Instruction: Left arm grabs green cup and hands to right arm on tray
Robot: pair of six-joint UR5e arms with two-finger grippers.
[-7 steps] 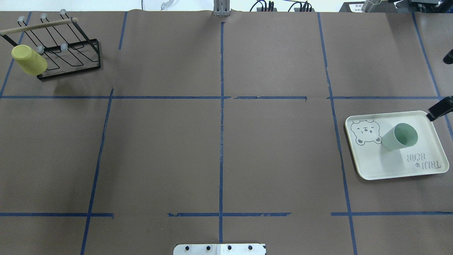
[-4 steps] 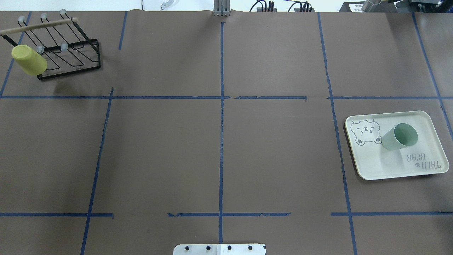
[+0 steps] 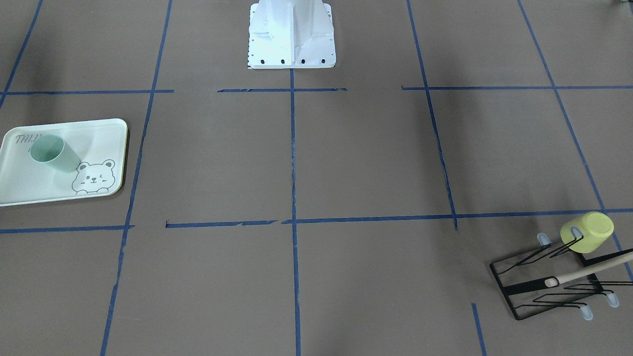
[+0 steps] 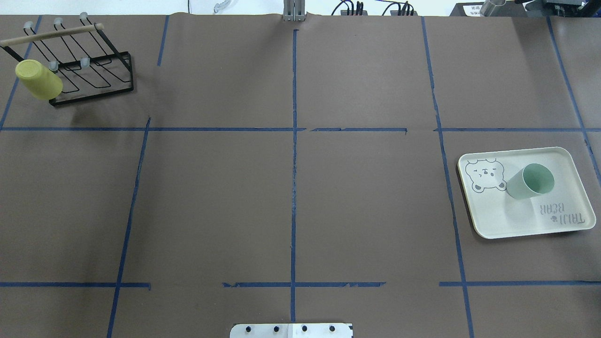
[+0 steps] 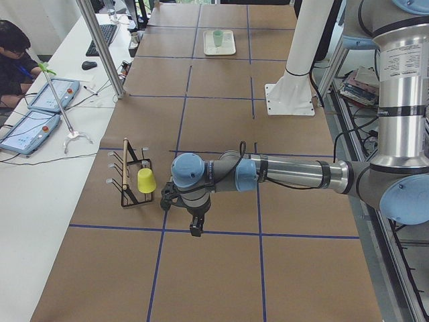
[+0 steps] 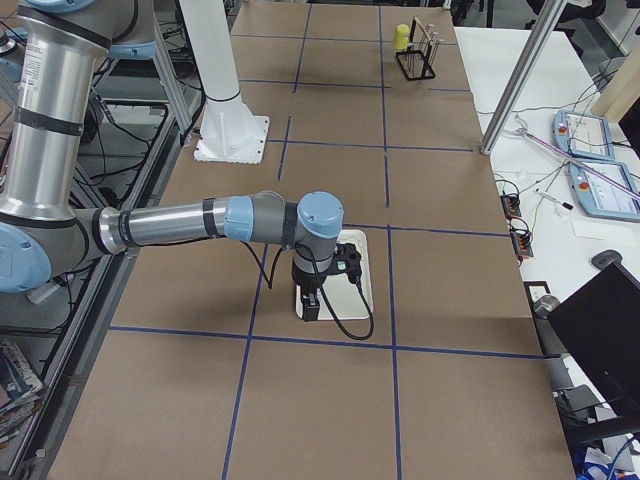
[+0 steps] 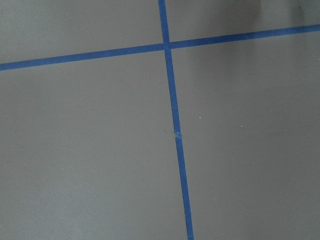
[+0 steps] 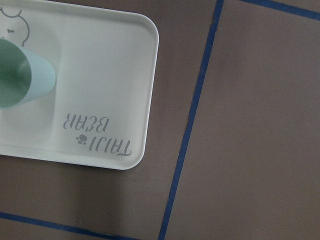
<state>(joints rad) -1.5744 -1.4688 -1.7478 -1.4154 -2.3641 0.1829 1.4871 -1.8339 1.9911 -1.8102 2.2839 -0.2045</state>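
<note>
The pale mint-green cup [image 4: 528, 182] stands mouth up on the cream tray [image 4: 516, 220] beside its bear drawing, at the table's right. Cup [image 3: 52, 154] and tray [image 3: 29, 190] also show in the front-facing view, and in the right wrist view the cup [image 8: 20, 80] sits on the tray [image 8: 110, 75]. The right gripper [image 6: 310, 305] shows only in the exterior right view, hanging above the tray; I cannot tell if it is open. The left gripper [image 5: 194, 228] shows only in the exterior left view, near the rack, apart from it; I cannot tell its state.
A yellow-green cup [image 4: 38, 80] hangs upside down on a black wire rack [image 4: 94, 70] at the far left corner. Blue tape lines cross the brown table. The white robot base [image 3: 292, 34] stands at the near edge's middle.
A black part of the right arm that showed at the overhead view's right edge, by the tray's far corner, has moved out of that view. Cup and tray have not moved.
</note>
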